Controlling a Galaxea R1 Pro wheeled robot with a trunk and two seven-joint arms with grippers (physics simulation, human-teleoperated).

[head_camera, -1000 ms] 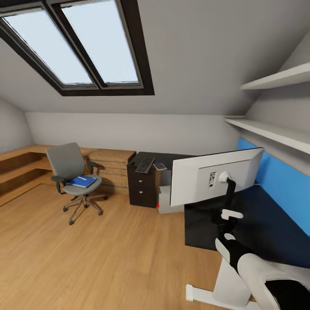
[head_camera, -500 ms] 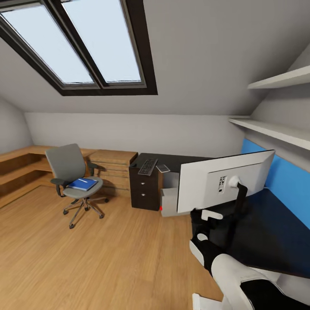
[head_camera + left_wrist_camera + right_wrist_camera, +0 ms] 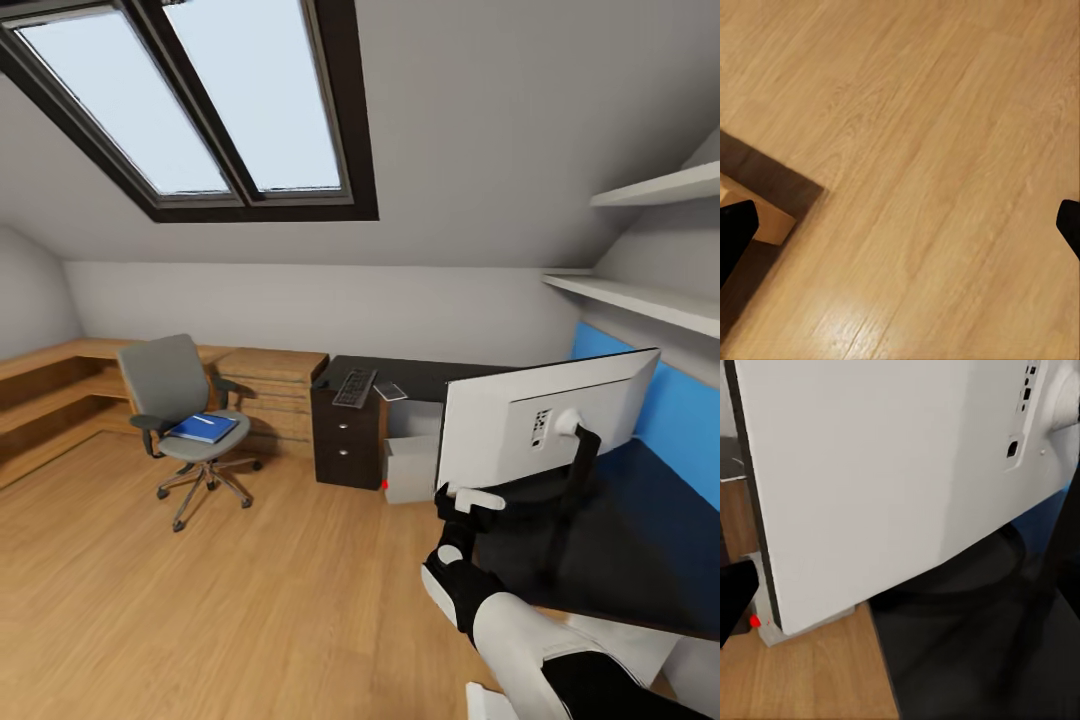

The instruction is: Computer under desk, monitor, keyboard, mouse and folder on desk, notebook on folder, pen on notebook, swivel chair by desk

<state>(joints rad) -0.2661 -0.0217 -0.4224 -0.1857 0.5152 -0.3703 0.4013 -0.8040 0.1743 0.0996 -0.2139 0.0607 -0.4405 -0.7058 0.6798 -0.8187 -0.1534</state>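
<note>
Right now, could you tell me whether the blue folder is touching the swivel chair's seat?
Touching. The head view shows the folder lying flat on the swivel chair seat, with no gap beneath it.

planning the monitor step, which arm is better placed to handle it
Likely the right. The right gripper sits just below the monitor at the desk edge, its wrist camera facing the white back. The left wrist camera faces the wood floor.

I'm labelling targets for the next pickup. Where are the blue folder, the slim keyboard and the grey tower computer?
bright-blue flat folder (image 3: 203,428): head view, middle of its cover.
slim silver-grey keyboard (image 3: 354,387): head view, centre of the keys.
pale grey tower computer (image 3: 411,468): head view, its side panel.
</note>
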